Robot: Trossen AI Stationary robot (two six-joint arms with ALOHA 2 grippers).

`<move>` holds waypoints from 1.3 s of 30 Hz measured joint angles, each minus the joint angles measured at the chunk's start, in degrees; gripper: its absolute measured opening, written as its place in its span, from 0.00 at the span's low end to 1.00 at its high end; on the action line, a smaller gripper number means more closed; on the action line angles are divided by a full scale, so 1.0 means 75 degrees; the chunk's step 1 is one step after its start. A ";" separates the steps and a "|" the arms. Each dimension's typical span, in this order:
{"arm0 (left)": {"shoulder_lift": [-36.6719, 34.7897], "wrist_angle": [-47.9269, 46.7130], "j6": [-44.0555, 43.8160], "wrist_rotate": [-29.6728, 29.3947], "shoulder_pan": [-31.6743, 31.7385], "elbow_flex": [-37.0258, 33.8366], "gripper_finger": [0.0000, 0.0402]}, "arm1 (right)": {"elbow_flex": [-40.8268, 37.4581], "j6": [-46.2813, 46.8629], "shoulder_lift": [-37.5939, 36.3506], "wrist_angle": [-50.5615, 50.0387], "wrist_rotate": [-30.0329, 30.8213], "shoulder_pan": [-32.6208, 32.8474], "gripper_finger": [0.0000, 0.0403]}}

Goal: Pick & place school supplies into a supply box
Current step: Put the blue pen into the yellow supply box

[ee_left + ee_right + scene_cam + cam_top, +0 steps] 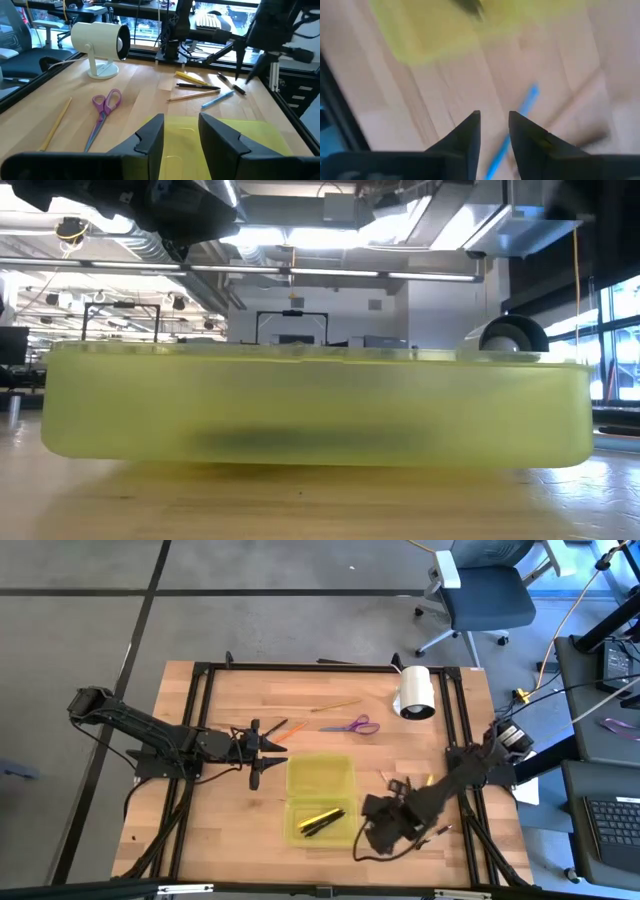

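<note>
Supply box (pixel 310 415) nearest the low camera: translucent yellow-green case, both hinged halves lying open at mid-table.

Near half holding a few yellow and black pens (pixel 322 821); far half bare. Purple-handled scissors (pixel 352 725), orange pencil (pixel 291 728) and wood-coloured pencil (pixel 335 706) on the table beyond the box, near a white lamp (pixel 417 692). Blue pen (pixel 512 131) on the wood just ahead of the right gripper (pixel 494 131), fingers narrowly apart, nothing between them, well above the table at the box's right. Left gripper (pixel 181 134) at the box's left edge, fingers slightly apart, clamped on nothing.
</note>
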 joint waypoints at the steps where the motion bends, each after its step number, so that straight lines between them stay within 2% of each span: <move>1: 0.0000 -0.0003 0.0003 0.0000 0.0000 0.0000 0.28 | -0.0098 0.0322 -0.0012 0.0007 -0.0117 0.0092 0.26; 9: 0.0000 0.0007 0.0058 0.0000 0.0000 0.0000 0.28 | -0.1675 0.2455 -0.0499 0.1364 -0.0291 0.0790 0.26; 16: 0.0000 0.0009 0.0067 -0.0111 0.0000 0.0000 0.28 | -0.3087 0.3875 -0.0956 0.2397 -0.0323 0.1022 0.26; 23: 0.0000 0.0006 0.0067 -0.0114 0.0000 0.0000 0.28 | -0.3753 0.4243 -0.1002 0.3374 -0.0971 0.1022 0.26; 39: 0.0000 0.0009 0.0067 -0.0183 0.0000 0.0000 0.28 | -0.3783 0.4390 -0.0996 0.2892 -0.0970 0.1065 0.26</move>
